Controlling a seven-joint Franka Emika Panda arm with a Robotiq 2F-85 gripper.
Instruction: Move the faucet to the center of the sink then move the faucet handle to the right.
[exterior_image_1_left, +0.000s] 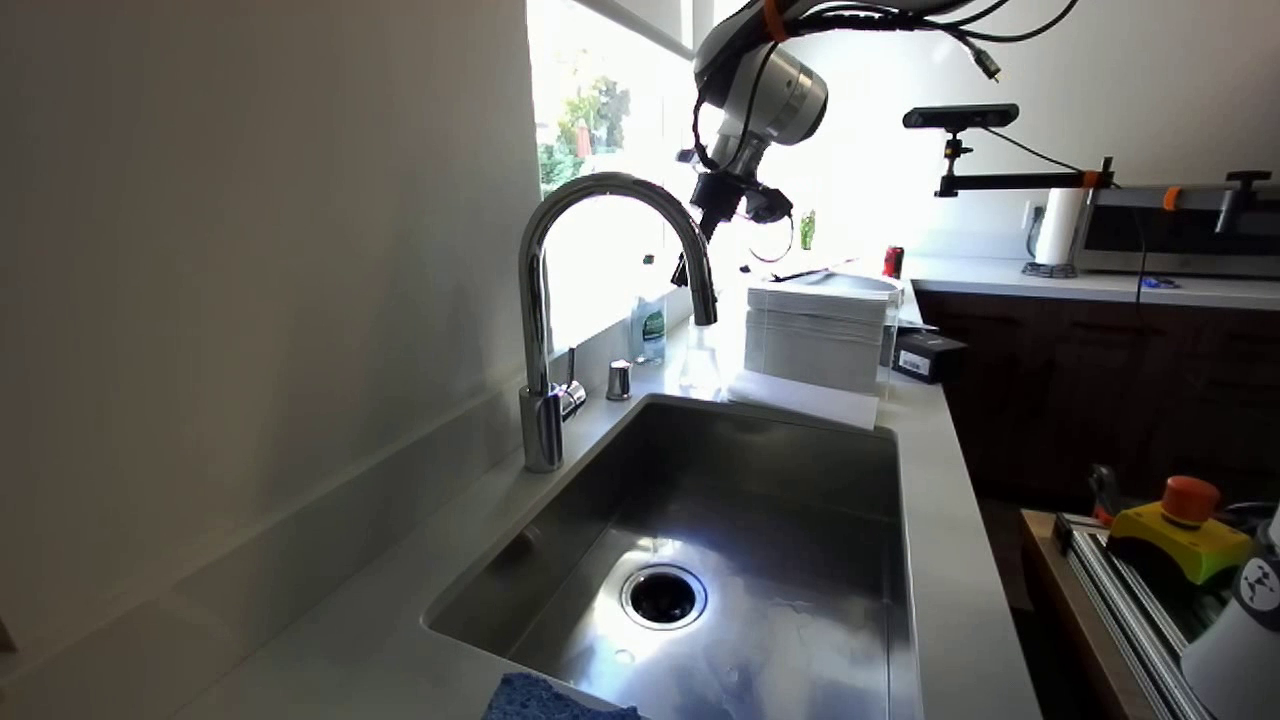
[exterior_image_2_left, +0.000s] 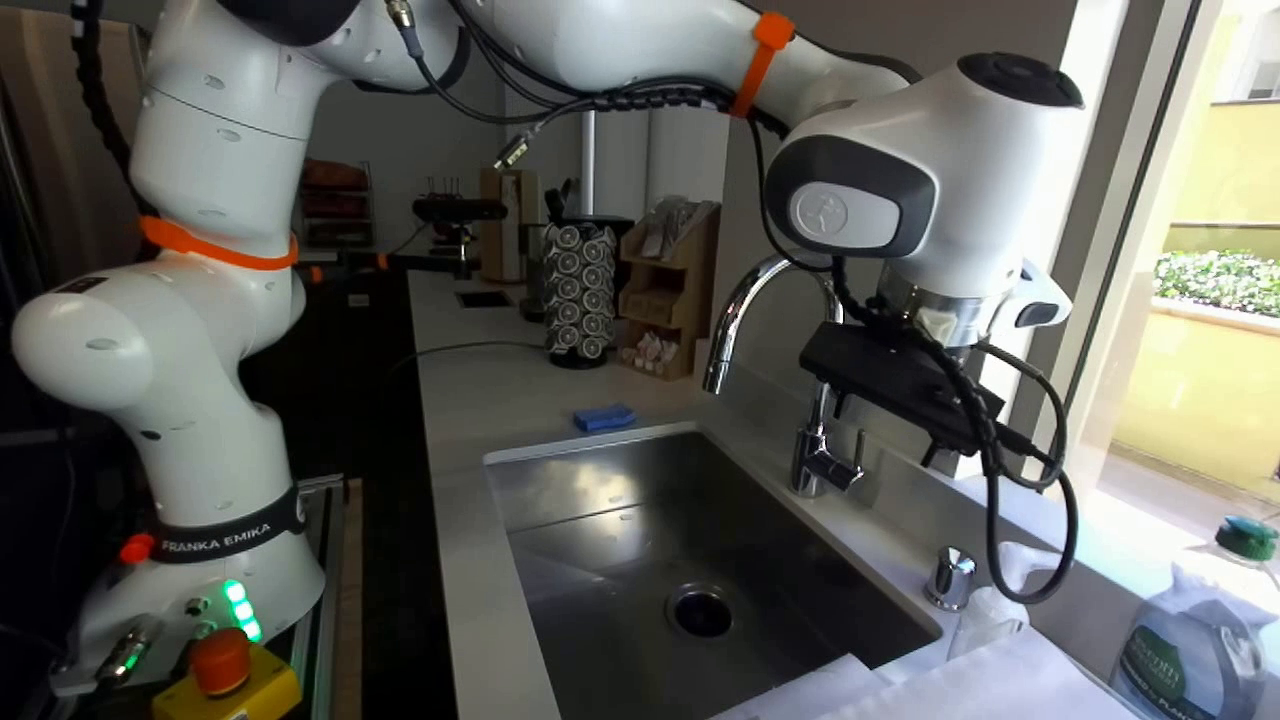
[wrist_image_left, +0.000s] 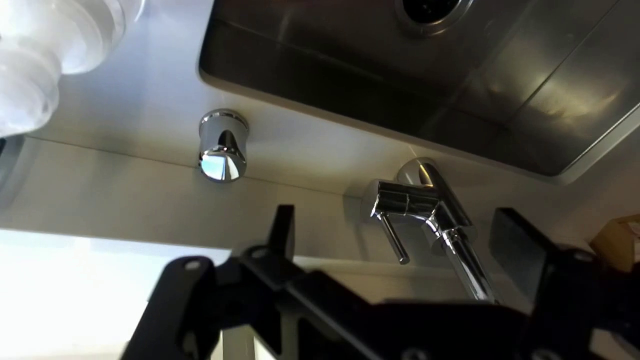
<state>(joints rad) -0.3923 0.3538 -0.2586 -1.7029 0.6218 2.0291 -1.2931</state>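
Since the gooseneck faucet (exterior_image_1_left: 605, 184) already looks roughly centered over the sink (exterior_image_1_left: 770, 500), guessing just the lever handle (wrist_image_left: 393, 239) remains; gripper (wrist_image_left: 395, 214) spread wide, empty.

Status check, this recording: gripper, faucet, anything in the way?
Gripper open, nothing held. Faucet handle untouched. Faucet neck rises beside it, might crowd the approach.

There's FRANKA EMIKA, white on the black band (exterior_image_2_left: 219, 539) round the arm (exterior_image_2_left: 215, 430)! An emblem (exterior_image_2_left: 822, 214) higher up, too; the label (exterior_image_2_left: 1150, 658) on the bottle (exterior_image_2_left: 1215, 605), blurred!
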